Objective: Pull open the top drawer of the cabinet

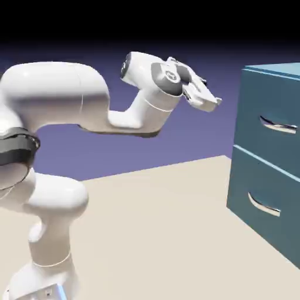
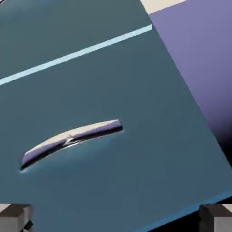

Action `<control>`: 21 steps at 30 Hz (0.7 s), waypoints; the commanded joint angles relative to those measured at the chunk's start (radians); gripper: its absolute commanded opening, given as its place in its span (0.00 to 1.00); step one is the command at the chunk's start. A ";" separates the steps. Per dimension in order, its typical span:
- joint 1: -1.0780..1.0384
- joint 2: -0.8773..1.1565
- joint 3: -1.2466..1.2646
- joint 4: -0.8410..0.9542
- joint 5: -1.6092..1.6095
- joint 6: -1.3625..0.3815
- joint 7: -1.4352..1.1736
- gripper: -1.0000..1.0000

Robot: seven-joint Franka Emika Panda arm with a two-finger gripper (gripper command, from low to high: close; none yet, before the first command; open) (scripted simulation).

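"What's the biggest thing there, and how many?"

"1 pale tan surface (image 1: pixel 152 211), running up to the cabinet (image 1: pixel 263 140) and out in front of it."

"And after that?"

"1 white arm (image 1: pixel 53 94), facing the cabinet from the exterior view's left. Then the cabinet itself, just 1, teal-blue, cut off by the exterior view's right edge."

"How many drawers has it got?"

"I count 2. The top drawer (image 1: pixel 263 102) is the upper half of the cabinet's front, and it looks closed. The lower drawer (image 1: pixel 252 181) sits right under it, and looks closed too."

"So what about the gripper?"

"There's 1 gripper (image 1: pixel 212 94), in front of the cabinet at about the top drawer's level, tilted and not touching it. It's spread wide, with nothing pinched."

"Handles?"

"There are 2, both curved and silver: the upper handle (image 1: pixel 278 125) on the cabinet's top drawer, and the lower handle (image 1: pixel 263 205) on the drawer beneath. The hand view takes in only 1 of them, the upper."

"And the smallest?"

"2 grey fingertips (image 2: pixel 16 218), well apart, with the cabinet's front showing behind the space between them."
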 commanded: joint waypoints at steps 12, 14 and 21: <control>0.291 -0.089 -0.263 0.131 -0.522 -0.085 -0.514 0.50; 0.340 -0.104 -0.306 0.153 -0.609 -0.100 -0.600 0.50; 0.510 -0.156 -0.460 0.229 -0.913 -0.149 -0.900 0.50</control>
